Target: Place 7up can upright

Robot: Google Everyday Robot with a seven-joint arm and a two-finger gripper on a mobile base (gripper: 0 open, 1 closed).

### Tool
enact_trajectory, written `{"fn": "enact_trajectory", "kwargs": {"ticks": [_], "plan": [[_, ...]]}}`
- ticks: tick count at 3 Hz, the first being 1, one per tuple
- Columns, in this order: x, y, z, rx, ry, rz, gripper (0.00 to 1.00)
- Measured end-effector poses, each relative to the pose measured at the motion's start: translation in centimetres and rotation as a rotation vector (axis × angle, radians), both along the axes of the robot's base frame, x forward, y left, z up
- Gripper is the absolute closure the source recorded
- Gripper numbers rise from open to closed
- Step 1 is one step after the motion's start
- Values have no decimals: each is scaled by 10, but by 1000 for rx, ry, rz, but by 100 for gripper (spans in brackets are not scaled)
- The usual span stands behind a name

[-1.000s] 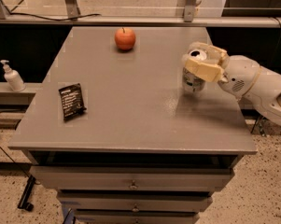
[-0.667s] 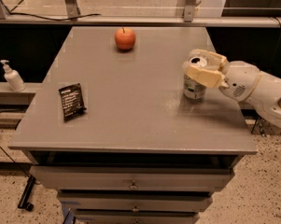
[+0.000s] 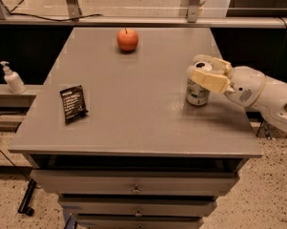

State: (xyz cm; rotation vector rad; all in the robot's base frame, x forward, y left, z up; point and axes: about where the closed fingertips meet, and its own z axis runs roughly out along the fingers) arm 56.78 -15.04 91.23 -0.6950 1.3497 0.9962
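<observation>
Silver-white aluminium 7up can with green print stands upright on the grey cabinet surface, right side, mid-depth. Cream two-finger gripper sits at its top, arm extending from the right. Jaws narrow, opening around the can's upper half. I'd say the side grip leaves the base free to seat flat. Looks seated, so only release is left. Count: one can, one round red apple far centre, one black foil packet near left, one white plastic pump bottle off the surface, left.

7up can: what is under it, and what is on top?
The 7up can stands on the grey table. The gripper is at its upper part, hiding much of the rim and label there.
</observation>
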Motion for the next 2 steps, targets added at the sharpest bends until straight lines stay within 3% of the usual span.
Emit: {"fn": "enact_trajectory", "kwargs": {"ticks": [2], "plan": [[0,0,4,0,0,0,36]]}}
